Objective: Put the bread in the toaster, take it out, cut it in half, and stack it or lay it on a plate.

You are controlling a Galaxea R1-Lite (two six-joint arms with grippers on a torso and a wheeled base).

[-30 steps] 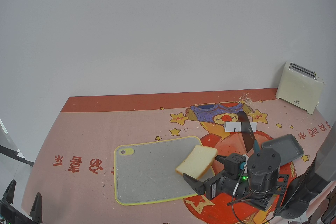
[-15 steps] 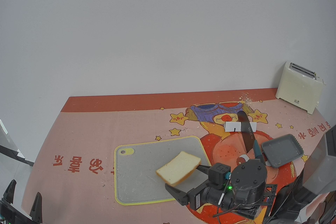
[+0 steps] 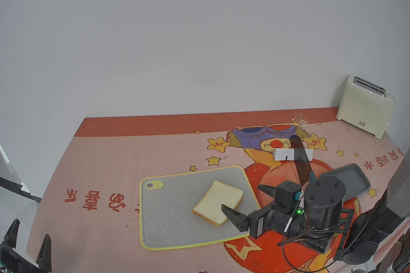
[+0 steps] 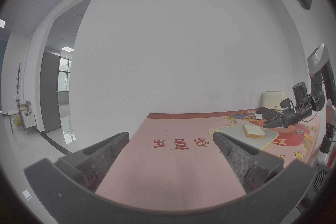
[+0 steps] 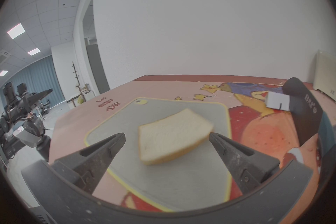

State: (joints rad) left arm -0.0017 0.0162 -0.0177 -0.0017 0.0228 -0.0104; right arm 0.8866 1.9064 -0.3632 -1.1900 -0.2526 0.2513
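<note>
We see the pale square bread slice [image 3: 218, 202] flat on the grey yellow-rimmed cutting board [image 3: 171, 218], at nine o'clock from our right gripper [image 3: 242, 197], jaws wide and empty. The black-bladed knife [image 3: 301, 161] lies toward two o'clock, seemingly running twelve-to-six.

The room is bright, with soft, even light. Glowing white ceiling panels [image 5: 15, 30] shine from above, and the shiny pale floor [image 4: 66, 138] shows glare. The pale square bread slice [image 3: 218, 202] casts only a thin, soft shadow on the grey yellow-edged cutting board [image 3: 171, 218]. Both wrist views bend at their edges, with dark round corners.
</note>
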